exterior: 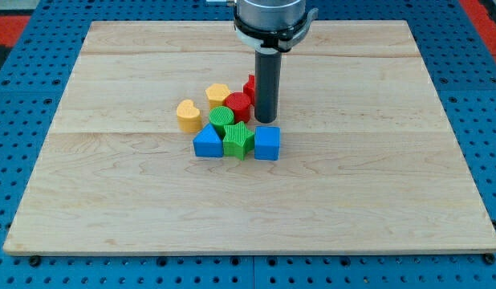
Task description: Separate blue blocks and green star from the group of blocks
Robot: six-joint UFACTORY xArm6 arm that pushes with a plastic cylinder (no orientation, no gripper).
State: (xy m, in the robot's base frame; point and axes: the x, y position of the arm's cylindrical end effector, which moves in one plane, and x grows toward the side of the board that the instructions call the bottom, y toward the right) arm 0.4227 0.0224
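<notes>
**Now the rod stands behind the blue cube, and the front row waits to be pushed clear**

Right now I have my tip [266, 120] resting on the wooden board [392, 201], just above the cube-shaped blue block [267, 143] in the view and just to the right of the red cylinder [238, 104]. Another red block [250, 85] sits partly hidden behind the rod, so I cannot tell its shape. My arm carries no gripper, only the rod, so nothing is clasped or released; it can only shove.

The three things I am after lie in a row at the bottom edge of the group: a blue block [208, 142] with a sloped top on the view's left, the green star [239, 140] in the middle, and the blue cube on the right, each touching its neighbour. Just above them sits a green cylinder [221, 120], touching or nearly touching the row. Two yellow blocks lie further up: one [189, 114] on the left, one [218, 94] at the top.

As I judge it, the clean move is a push toward the view's bottom, starting on the cube from directly above so it slides straight instead of spinning. The risk is the green cylinder trailing after the star, so I would take the row piece by piece, keeping my tip between row and cluster.
</notes>
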